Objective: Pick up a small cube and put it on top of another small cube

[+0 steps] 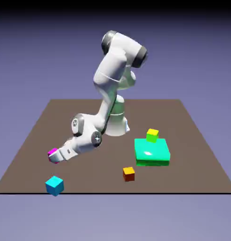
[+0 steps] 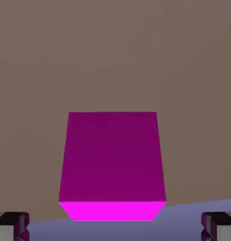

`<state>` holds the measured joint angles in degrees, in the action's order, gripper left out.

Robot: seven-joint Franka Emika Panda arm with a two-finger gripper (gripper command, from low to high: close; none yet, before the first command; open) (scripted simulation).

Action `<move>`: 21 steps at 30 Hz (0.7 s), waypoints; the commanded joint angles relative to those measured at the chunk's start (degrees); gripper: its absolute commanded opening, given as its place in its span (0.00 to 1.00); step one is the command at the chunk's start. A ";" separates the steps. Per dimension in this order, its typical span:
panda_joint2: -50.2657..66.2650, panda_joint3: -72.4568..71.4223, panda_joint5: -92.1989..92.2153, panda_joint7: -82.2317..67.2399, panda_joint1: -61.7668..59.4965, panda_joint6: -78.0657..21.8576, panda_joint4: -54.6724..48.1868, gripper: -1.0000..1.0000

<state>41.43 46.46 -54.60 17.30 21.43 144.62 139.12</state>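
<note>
Brown table (image 1: 192, 155) under blue-violet backdrop (image 1: 192, 47), magenta cube (image 2: 112, 164) between fingers (image 2: 11, 226)

small cube (image 1: 52, 152) at gripper (image 1: 54, 157); another small cube (image 1: 54, 185) nearer the camera

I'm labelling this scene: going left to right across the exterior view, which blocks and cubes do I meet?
Magenta cube at the claw → cyan cube → orange cube → flat green block. The yellow-green cube sits above the green block, so its place is unclear.
</note>
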 commanded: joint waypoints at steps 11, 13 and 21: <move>-6.33 2.19 0.98 -9.23 8.78 -4.82 -4.29 0.00; -5.03 2.98 0.13 -13.27 11.21 -3.06 -8.44 0.00; 3.29 3.17 -1.91 -17.74 10.44 4.63 -17.99 0.00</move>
<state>44.72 49.62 -56.47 -0.47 31.87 149.20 121.13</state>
